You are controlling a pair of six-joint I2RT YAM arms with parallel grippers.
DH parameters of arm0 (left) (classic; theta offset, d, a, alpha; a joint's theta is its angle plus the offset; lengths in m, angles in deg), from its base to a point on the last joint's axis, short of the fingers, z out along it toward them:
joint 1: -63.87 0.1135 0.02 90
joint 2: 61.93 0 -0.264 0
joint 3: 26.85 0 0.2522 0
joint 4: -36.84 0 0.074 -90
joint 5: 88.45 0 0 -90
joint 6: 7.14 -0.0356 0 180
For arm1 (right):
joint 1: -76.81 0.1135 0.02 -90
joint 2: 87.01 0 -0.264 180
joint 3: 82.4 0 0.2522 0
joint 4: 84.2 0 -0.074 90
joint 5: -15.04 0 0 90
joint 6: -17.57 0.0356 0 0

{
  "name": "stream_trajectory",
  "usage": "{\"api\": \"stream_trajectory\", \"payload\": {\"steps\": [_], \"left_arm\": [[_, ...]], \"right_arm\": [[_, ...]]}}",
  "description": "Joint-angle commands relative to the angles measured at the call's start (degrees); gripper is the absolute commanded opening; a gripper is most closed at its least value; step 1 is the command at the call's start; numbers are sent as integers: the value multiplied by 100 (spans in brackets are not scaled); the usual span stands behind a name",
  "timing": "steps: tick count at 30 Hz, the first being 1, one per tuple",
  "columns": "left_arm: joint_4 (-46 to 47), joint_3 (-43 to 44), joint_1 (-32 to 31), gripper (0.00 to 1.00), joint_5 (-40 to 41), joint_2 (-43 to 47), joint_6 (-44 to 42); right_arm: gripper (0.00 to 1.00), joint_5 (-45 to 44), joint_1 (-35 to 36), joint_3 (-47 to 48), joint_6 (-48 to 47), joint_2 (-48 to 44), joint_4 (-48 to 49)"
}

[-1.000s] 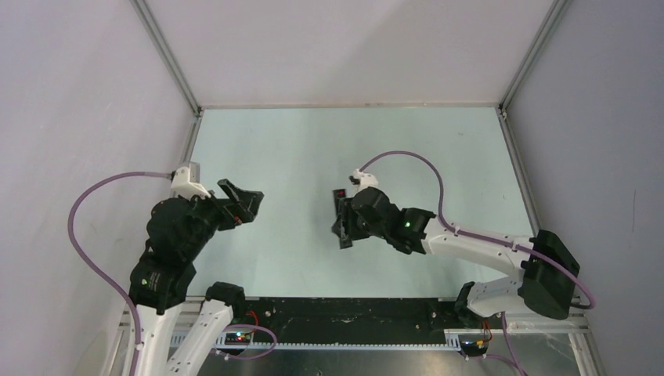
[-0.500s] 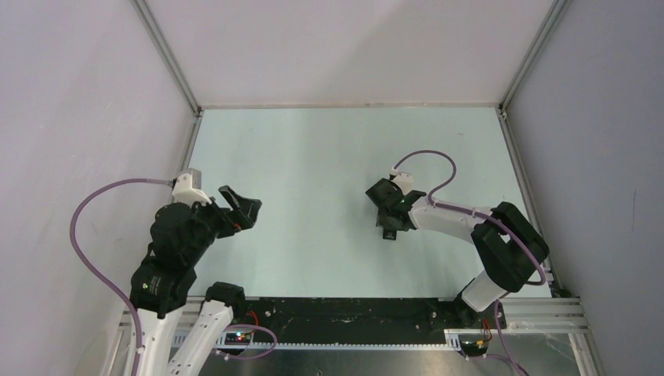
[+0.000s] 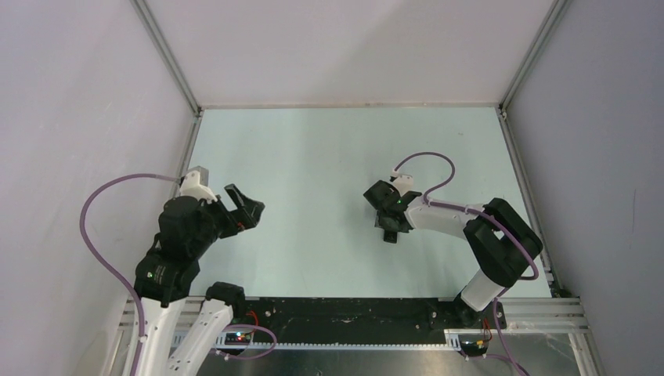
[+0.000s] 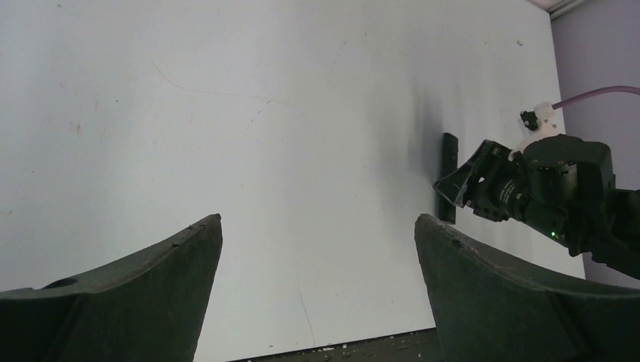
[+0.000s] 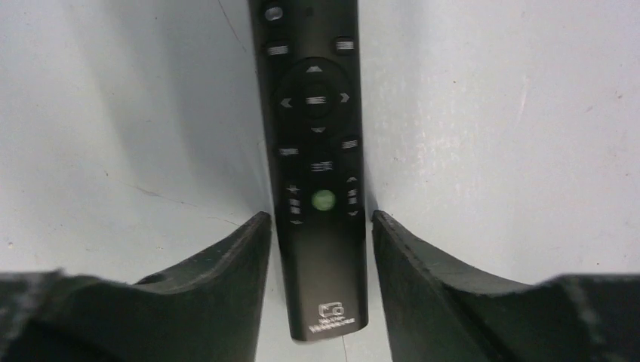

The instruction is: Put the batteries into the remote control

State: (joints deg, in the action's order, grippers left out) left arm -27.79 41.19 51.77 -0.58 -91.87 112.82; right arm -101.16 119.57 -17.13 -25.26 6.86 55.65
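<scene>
The remote control (image 5: 317, 143) is a slim black bar lying button-face up on the pale table. My right gripper (image 5: 321, 215) straddles its lower end, open, with a thin gap showing on each side. From above, the right gripper (image 3: 385, 213) covers most of the remote control (image 3: 389, 235); only its near end shows. My left gripper (image 3: 249, 205) hovers wide open at the left, holding nothing. In the left wrist view, the left gripper (image 4: 318, 219) faces bare table, with the remote control (image 4: 449, 158) and the right gripper (image 4: 462, 188) far to its right. The batteries are out of view.
Grey walls enclose the table (image 3: 313, 149) on three sides, with metal frame posts (image 3: 168, 59) at the back corners. A black base rail (image 3: 344, 309) runs along the near edge. Purple cables loop from both wrists.
The right arm swung to the right with the remote and set it flat on the table; its jaws have since eased apart. The left arm drifted slightly and stayed open.
</scene>
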Motion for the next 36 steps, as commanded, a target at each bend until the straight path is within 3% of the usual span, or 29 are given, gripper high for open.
{"api": "stream_trajectory", "payload": {"steps": [1,4,10,15,16,22,26,36], "left_arm": [[-48,-39,-3,100,49,-39,55],[-61,-57,-4,100,123,-14,105],[-48,-34,-7,100,139,20,162],[-37,-48,-4,100,171,87,199],[-37,-36,-6,100,176,108,185],[-45,-41,-11,100,185,602,85],[-46,-26,-4,100,191,1108,40],[-47,-91,-4,100,481,2331,89]], "right_arm": [[59,-251,-11,31,170,21,-129],[73,-328,12,31,120,-252,-147],[86,-467,24,31,134,-1205,-686],[91,-812,36,32,292,-2849,-1772],[97,-921,36,34,263,-3095,-1900],[100,-1153,8,215,111,-5768,-3029],[99,-1163,13,589,-138,-7035,-3503],[99,-988,5,1968,-622,-8474,-3695]]}}
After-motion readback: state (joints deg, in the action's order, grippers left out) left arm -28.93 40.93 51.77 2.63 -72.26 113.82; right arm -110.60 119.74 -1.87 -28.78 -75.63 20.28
